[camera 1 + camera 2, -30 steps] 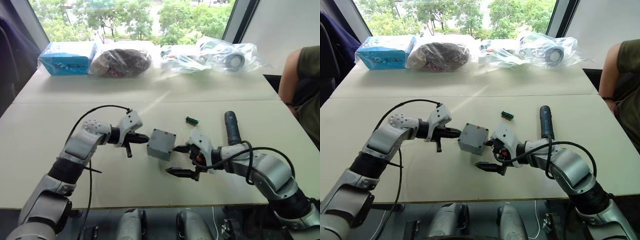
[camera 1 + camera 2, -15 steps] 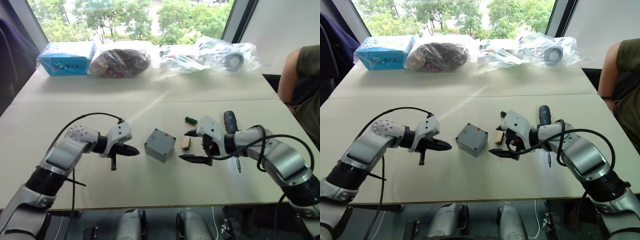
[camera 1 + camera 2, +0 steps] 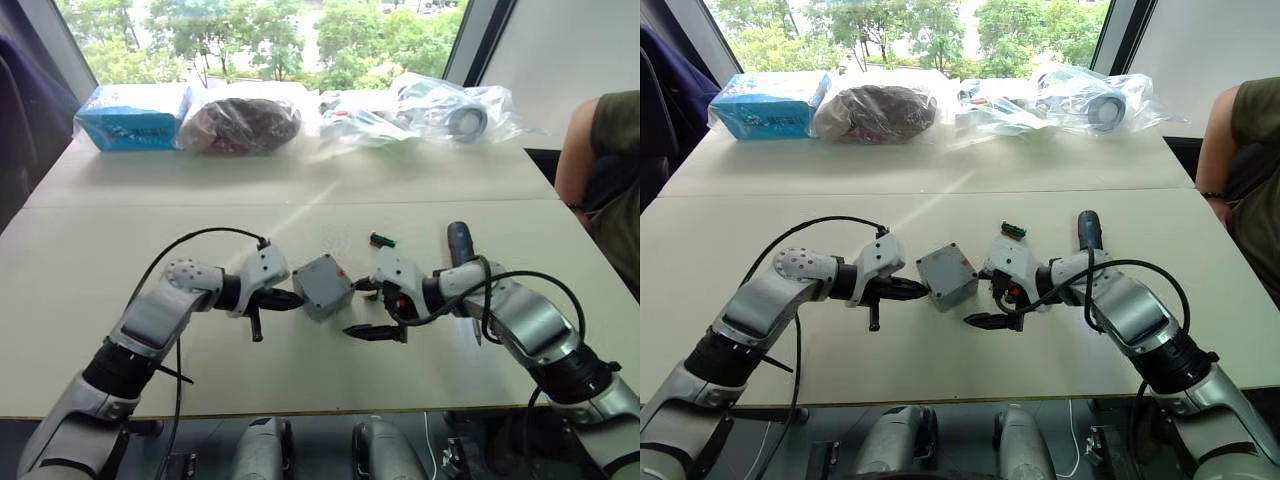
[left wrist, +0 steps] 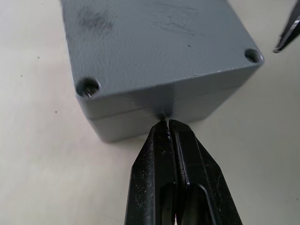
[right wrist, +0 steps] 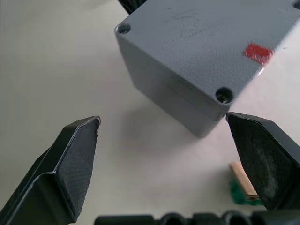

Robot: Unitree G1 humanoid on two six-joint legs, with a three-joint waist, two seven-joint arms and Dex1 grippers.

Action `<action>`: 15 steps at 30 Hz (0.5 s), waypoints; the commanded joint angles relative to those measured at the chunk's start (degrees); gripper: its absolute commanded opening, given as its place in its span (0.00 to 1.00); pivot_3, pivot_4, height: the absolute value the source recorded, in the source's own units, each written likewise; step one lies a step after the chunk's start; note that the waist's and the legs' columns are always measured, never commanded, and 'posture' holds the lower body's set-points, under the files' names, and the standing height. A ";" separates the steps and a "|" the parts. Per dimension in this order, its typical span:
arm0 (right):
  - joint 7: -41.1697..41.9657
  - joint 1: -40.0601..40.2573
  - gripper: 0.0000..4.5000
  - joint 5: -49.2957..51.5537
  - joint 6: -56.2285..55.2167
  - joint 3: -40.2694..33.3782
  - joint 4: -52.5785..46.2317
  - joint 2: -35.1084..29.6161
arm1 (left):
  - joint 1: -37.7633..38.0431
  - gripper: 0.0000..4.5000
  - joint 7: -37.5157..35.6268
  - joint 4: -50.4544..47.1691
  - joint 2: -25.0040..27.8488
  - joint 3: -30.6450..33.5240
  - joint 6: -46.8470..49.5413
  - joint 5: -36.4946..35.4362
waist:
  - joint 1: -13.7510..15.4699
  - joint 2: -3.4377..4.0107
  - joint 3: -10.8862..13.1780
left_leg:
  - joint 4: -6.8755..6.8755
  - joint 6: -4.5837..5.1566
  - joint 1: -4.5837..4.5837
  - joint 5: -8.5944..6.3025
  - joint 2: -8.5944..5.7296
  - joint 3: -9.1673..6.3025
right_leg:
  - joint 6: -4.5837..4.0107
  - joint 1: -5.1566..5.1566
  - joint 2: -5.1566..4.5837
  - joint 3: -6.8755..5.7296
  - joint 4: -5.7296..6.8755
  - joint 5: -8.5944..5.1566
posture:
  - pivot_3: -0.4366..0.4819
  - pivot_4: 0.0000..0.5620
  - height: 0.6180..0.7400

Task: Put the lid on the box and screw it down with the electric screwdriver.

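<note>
Pale surface (image 3: 120, 250) carrying the closed grey box (image 3: 323, 285) at centre, a small tan-and-green block (image 5: 241, 185) just beside it, a second green block (image 3: 382, 240) farther back, the electric screwdriver (image 3: 460, 243) to the right, and plastic-wrapped bags (image 3: 240, 122) with a blue carton (image 3: 135, 115) along the far edge

One grey box (image 3: 325, 286) is counted on the table (image 3: 300, 370), with one lid (image 4: 154, 47) seated on top of it and one red dot (image 5: 257, 52) seen on the lid. One electric screwdriver (image 3: 459, 243) is counted. Two small green-and-tan blocks are seen: one (image 3: 382, 240) lying apart, one (image 5: 241, 185) beside the box. Two grippers are counted, the left gripper (image 3: 292, 298) and the right gripper (image 3: 372, 310). At the far edge, one blue carton (image 3: 135, 115) and three clear plastic bags (image 3: 245, 122) are counted. One person's arm (image 3: 585, 150) is seen.
</note>
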 commanded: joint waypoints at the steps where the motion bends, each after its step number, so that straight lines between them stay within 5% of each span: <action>1: -0.65 0.78 0.99 3.70 3.05 -2.48 -6.18 0.87 | -2.32 0.00 0.42 0.33 -0.89 1.13 -2.11 0.09 | 0.02 0.00 0.00 | 0.00 0.00 0.00 0.00 0.00 0.00 | 0.00 0.00 0.00 0.00 0.00 0.00 | 0.48 0.27 1.00; 15: -4.00 2.86 0.99 4.04 5.40 -5.90 -9.61 -0.32 | -2.74 0.00 -2.96 -0.39 0.36 1.47 -1.22 -1.72 | -0.04 0.00 0.00 | 0.00 0.00 0.00 0.00 -0.01 0.00 | 0.00 0.00 -0.01 0.00 -0.01 0.00 | 0.48 0.27 1.00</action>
